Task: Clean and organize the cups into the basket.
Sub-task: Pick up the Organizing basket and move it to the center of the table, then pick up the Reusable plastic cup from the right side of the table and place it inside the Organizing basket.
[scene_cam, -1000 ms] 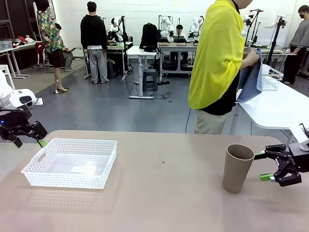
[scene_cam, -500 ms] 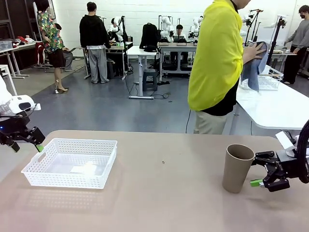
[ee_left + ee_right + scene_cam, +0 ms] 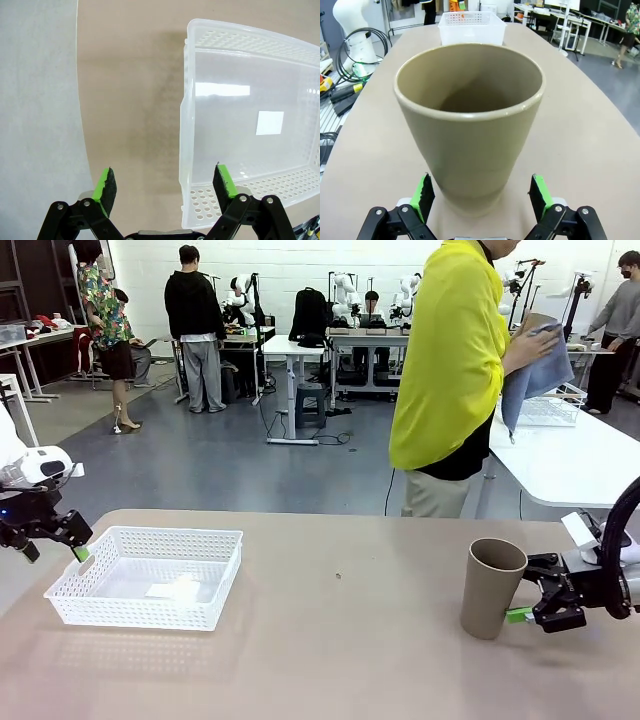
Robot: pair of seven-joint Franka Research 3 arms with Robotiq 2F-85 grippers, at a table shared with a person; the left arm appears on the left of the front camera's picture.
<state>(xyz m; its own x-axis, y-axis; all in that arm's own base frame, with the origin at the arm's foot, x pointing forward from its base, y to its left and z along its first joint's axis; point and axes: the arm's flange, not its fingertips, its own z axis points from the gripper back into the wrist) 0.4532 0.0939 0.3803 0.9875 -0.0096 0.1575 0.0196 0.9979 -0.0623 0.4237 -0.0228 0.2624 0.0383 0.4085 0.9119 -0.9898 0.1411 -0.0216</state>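
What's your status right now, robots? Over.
Right gripper open, straddling upright cup, not gripping. Left gripper open, hovering at basket end. Nothing between cup and basket.

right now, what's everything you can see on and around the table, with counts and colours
cup: one, taupe-brown, upright on the table's right side
basket: one, white, on the table's left side, no cups in it
table: one, tan, nearest the camera
cloth: one, blue, held up beyond the table
wire rack: one, white, on the white table at far right
person's hand: one, holding the cloth
left pincer: one, black with green pads, open, above the basket's end
right pincer: one, black with green pads, open, straddling the cup's base, not gripping
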